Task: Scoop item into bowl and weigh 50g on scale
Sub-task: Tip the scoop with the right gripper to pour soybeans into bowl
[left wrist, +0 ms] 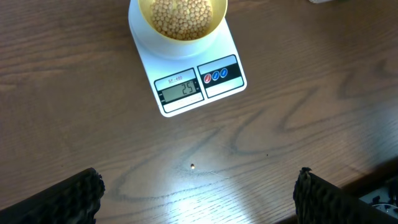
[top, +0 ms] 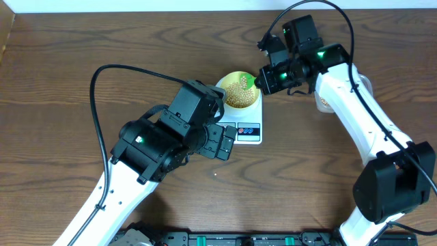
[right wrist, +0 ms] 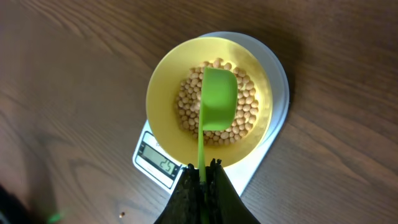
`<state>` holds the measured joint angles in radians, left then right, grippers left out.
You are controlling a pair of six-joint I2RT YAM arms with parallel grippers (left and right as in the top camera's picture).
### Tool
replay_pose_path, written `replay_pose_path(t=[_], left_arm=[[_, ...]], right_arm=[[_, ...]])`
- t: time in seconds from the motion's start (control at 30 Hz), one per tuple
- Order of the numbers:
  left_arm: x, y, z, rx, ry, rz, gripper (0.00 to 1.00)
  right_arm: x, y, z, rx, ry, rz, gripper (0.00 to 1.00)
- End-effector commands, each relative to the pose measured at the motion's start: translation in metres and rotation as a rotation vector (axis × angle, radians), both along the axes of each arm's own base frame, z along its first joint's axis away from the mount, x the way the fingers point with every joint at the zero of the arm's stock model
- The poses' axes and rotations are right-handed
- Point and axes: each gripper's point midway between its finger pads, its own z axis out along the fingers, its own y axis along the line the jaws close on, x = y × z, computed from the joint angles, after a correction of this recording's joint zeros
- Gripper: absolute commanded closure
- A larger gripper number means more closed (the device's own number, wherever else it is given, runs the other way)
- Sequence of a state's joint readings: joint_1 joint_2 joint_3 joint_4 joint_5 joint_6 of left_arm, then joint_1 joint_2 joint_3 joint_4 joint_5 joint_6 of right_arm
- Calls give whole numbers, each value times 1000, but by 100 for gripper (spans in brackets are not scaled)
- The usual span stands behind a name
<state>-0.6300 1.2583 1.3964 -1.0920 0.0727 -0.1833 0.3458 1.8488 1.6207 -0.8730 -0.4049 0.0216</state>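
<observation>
Clenching the thin handle of a green scoop (right wrist: 219, 99), the right fingers (right wrist: 221, 199) hold its cup over the beans (right wrist: 245, 121) heaped in the yellow bowl (right wrist: 163, 81). Bowl: standing on the far part of the white scale (left wrist: 149, 56), whose display reads 25, with red and blue buttons to the display's right. Left fingers (left wrist: 68, 202): released, spread wide, grasping nothing, hanging over the worktop (left wrist: 311, 124) on the scale's near side. Worktop: dark wood grain, one small pale speck (left wrist: 192, 166) near the scale.
</observation>
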Motion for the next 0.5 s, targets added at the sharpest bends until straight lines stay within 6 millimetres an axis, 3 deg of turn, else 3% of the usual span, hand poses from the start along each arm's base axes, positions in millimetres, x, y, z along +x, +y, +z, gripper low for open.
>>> replay_pose_path(t=[0.0, 0.47], left_arm=[[1, 1, 9, -13, -26, -1, 0], [1, 1, 9, -13, -26, -1, 0]], right_arm=[[4, 4, 5, -68, -68, 44, 98], [4, 12, 12, -306, -226, 141, 98]])
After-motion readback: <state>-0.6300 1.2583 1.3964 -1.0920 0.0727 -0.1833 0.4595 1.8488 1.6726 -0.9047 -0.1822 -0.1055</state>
